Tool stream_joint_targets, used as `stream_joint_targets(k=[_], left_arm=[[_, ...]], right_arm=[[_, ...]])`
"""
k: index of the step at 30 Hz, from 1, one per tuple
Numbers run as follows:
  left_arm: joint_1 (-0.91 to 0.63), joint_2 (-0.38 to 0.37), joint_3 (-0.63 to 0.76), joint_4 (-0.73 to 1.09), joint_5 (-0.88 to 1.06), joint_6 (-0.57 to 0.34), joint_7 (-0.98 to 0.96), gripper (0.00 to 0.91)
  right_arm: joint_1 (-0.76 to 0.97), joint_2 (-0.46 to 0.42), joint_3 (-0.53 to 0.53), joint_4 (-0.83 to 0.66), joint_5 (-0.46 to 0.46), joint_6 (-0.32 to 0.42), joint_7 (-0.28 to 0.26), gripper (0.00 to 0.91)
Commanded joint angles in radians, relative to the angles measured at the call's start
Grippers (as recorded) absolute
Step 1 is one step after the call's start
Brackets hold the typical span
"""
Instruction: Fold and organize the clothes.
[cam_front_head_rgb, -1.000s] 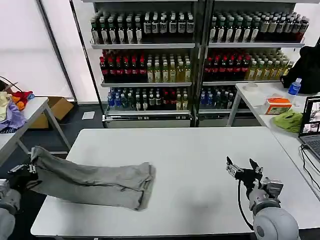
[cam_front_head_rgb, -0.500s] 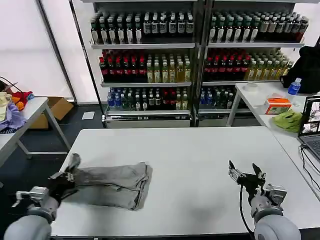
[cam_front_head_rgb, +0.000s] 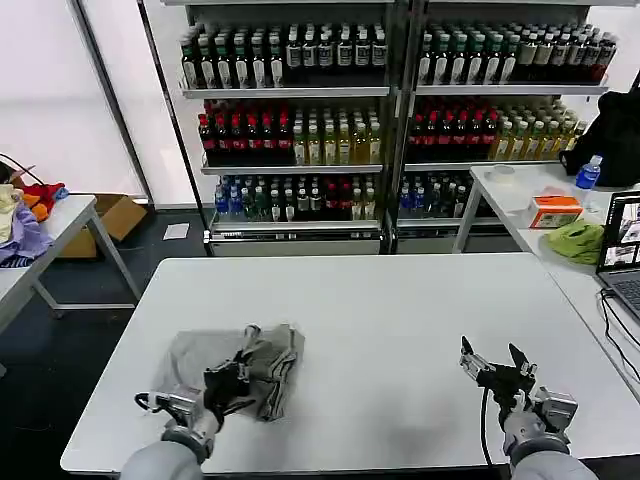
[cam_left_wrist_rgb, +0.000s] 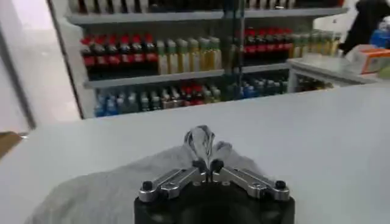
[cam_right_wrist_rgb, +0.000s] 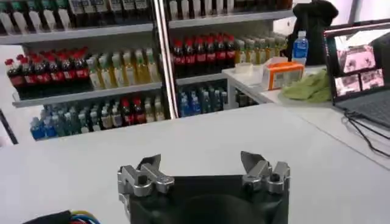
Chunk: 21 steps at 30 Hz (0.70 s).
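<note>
Head view: the grey T-shirt (cam_front_head_rgb: 235, 368) is seen bunched on the near left of the white table (cam_front_head_rgb: 400, 310), pinched by the left gripper (cam_front_head_rgb: 232, 381); the right gripper (cam_front_head_rgb: 497, 368) is held spread apart near the right edge.

Left wrist view: cloth is clenched between closed jaws.

Right wrist view: fingers (cam_right_wrist_rgb: 147, 173) are parted, grasping nothing.

One grey T-shirt (cam_front_head_rgb: 232, 362) on one white table (cam_front_head_rgb: 400, 310). Two grippers: left (cam_front_head_rgb: 232, 380), right (cam_front_head_rgb: 493, 366). One laptop (cam_front_head_rgb: 622, 250). One orange box (cam_front_head_rgb: 556, 211).
</note>
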Motion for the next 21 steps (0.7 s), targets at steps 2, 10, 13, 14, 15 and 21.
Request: stream_joint_targets(k=[2, 10, 13, 14, 15, 21], left_arm=[[-0.028, -0.052, 0.137, 0.027, 0.048, 0.013, 0.006, 0.000], [-0.078, -0.080, 0.108, 0.158, 0.061, -0.018, 0.013, 0.907], [-0.079, -0.094, 0.123, 0.168, 0.042, -0.047, 0.011, 0.907], [-0.080, -0.098, 0.127, 0.169, 0.026, -0.058, 0.009, 0.907], [-0.080, -0.104, 0.132, 0.169, 0.002, -0.067, 0.007, 0.907], [-0.071, -0.128, 0.142, 0.143, -0.131, -0.077, -0.021, 0.907]], right_arm=[[-0.026, 0.014, -0.005, 0.013, -0.019, 0.001, -0.001, 0.907], [-0.024, 0.016, -0.017, 0.018, -0.026, -0.001, -0.004, 0.907], [-0.021, 0.015, -0.021, 0.013, -0.030, 0.000, -0.006, 0.907], [-0.019, 0.015, -0.022, 0.012, -0.031, 0.000, -0.007, 0.907], [-0.018, 0.014, -0.022, 0.009, -0.031, 0.000, -0.007, 0.907], [0.005, 0.008, -0.036, -0.003, -0.030, 0.000, -0.007, 0.907]])
